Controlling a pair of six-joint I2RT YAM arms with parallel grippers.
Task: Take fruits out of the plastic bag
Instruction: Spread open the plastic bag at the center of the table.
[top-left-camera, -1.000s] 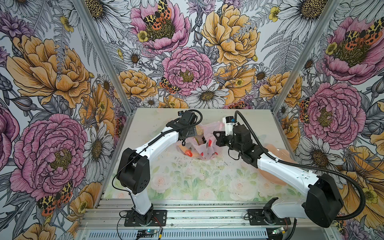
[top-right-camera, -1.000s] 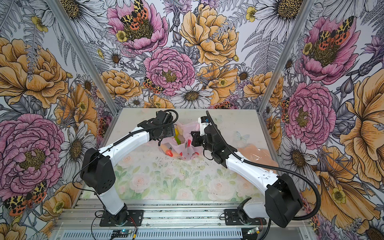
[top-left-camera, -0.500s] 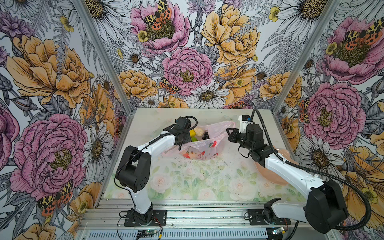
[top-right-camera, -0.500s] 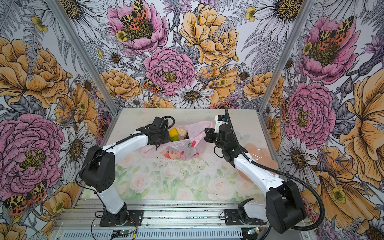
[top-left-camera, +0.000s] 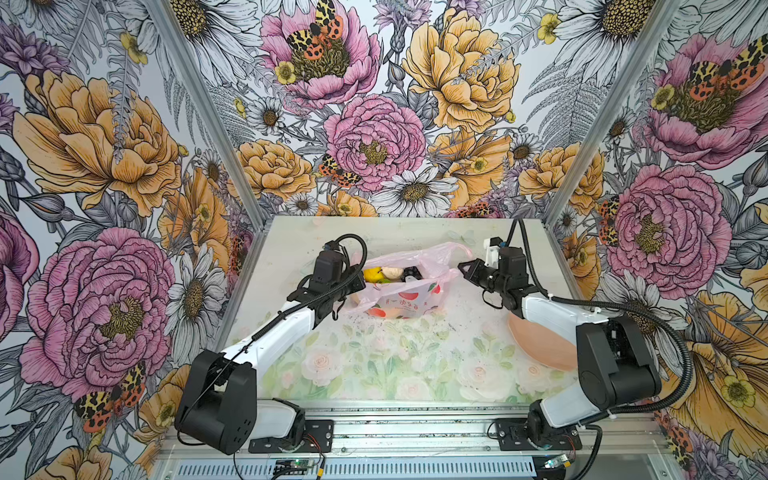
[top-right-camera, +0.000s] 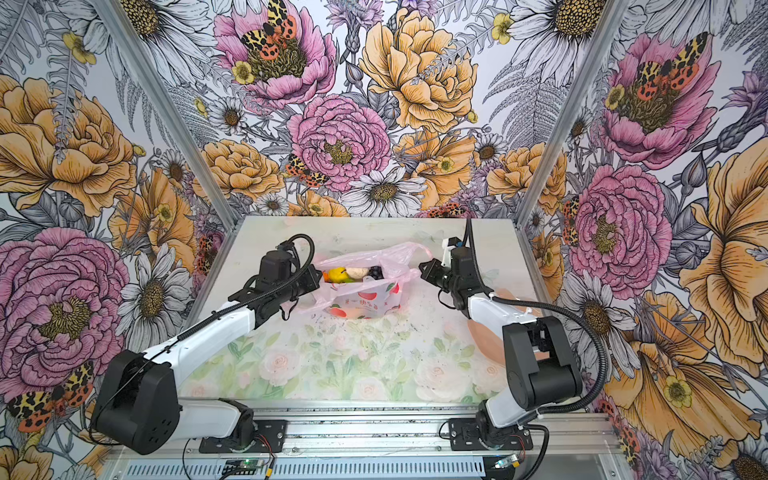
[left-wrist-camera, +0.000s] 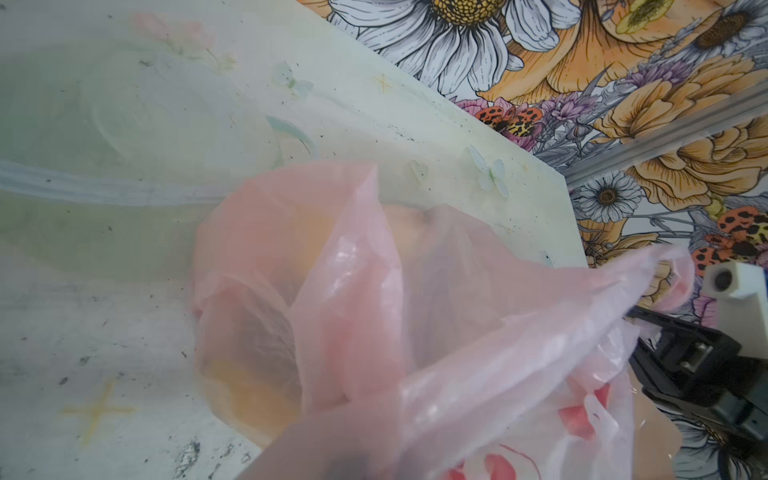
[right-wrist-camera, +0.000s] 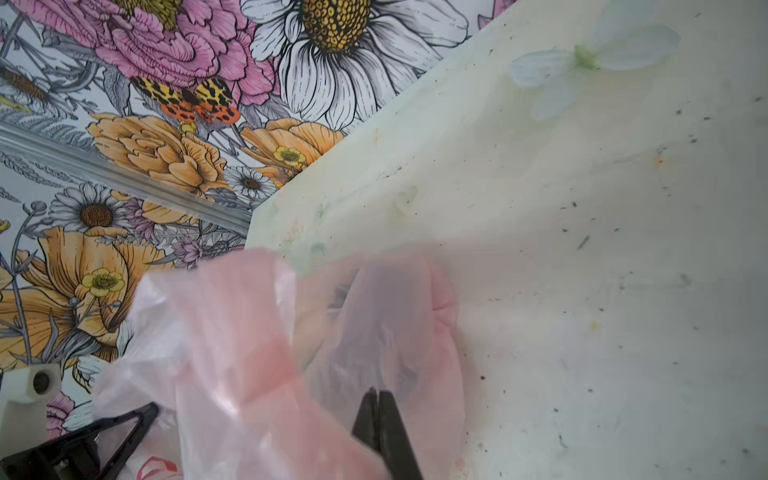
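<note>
Bag (top-left-camera: 399, 299) sits toward the back middle of the desk (top-left-camera: 374, 374) in both top views. Its mouth gapes upward with fruits showing inside: a yellow fruit (top-left-camera: 372, 274), a cream lump (top-left-camera: 392, 273) and dark grapes (top-left-camera: 411, 273). I can't see any out on the desk yet. Left jaws are pressed together at the bag's left rim and look to be pinching the film there. Right jaws sit at the right-hand loop (top-left-camera: 451, 250), touching it or nearly. A peach dish (top-left-camera: 536, 345) peeks out from under the right arm (top-left-camera: 557, 311), well apart from the bag.

Left wrist view: mostly pink film (left-wrist-camera: 374, 291) right up on the lens, with a yellowish blur showing through. That arm's own jaws are hidden under it.

Right wrist view: the black tips are close together with just a thin slit between them, right against the film (right-wrist-camera: 270, 353). Can't tell whether they're nipping it or only touching.

My take is that the step is holding the mouth open for a pick. Keep the left pinch firm and low so the bag doesn't tip. Right should clear the loop, spread wide and drop straight in from above. Go for a top fruit, either the cream lump or the yellow fruit. Thin film snags easily, so close on fruit only.
</note>
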